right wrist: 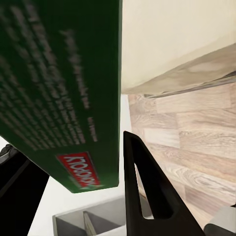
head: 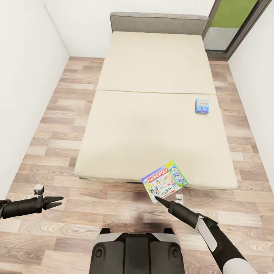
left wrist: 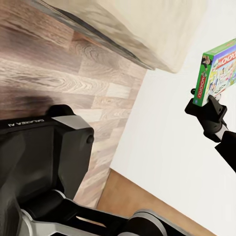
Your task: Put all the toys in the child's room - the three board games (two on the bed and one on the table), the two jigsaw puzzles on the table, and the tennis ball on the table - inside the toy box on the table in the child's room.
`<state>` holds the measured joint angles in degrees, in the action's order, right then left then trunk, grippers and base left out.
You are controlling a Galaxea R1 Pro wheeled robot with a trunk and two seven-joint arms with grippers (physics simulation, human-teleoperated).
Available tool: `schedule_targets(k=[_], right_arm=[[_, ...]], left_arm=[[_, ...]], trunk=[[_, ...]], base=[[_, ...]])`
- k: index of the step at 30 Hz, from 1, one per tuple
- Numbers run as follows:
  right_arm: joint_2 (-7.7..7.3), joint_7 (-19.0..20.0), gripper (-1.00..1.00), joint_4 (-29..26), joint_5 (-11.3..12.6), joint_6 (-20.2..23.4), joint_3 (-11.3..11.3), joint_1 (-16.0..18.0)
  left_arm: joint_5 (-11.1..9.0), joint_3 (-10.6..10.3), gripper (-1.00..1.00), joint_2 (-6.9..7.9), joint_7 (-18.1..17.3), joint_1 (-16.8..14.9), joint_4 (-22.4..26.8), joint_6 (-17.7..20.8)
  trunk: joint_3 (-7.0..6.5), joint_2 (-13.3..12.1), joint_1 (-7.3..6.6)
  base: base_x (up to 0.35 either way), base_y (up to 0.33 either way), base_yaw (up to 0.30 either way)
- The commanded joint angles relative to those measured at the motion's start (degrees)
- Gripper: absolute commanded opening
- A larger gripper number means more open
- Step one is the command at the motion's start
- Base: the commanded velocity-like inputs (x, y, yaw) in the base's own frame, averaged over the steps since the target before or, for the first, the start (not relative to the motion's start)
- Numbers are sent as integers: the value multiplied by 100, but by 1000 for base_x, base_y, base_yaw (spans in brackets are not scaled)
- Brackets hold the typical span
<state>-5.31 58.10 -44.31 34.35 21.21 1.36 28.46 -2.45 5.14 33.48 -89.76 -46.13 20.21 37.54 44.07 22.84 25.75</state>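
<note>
Your right claw [head: 159, 199] grips the Monopoly box [head: 165, 180] at lower centre; left claw [head: 57, 201] open. Next, carry it to the toy box.

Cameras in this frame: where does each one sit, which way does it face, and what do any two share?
Head view: high on the robot, looking down over the bed; both arms, left gripper and base show.
Left wrist view: on the left arm, looking across floor to the right gripper holding the Monopoly box; base shows.
Right wrist view: along its finger, beside the box's green underside.
Shared: all three show the Monopoly box and bed.
</note>
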Motion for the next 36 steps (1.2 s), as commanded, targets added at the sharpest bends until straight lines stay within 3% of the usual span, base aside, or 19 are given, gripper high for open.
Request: schedule_targets(k=[1,36], right_arm=[[-5,0,-100,-1,54,50,14,1],[-8,52,-100,-7,54,50,14,-25]], left_arm=[[8,4,100,0,-24,-1,0,61],[8,4,100,9,-24,-1,0,89]], trunk=[[-4,8,3],[-336,8,3]], base=[[0,0,0],[0,0,7]])
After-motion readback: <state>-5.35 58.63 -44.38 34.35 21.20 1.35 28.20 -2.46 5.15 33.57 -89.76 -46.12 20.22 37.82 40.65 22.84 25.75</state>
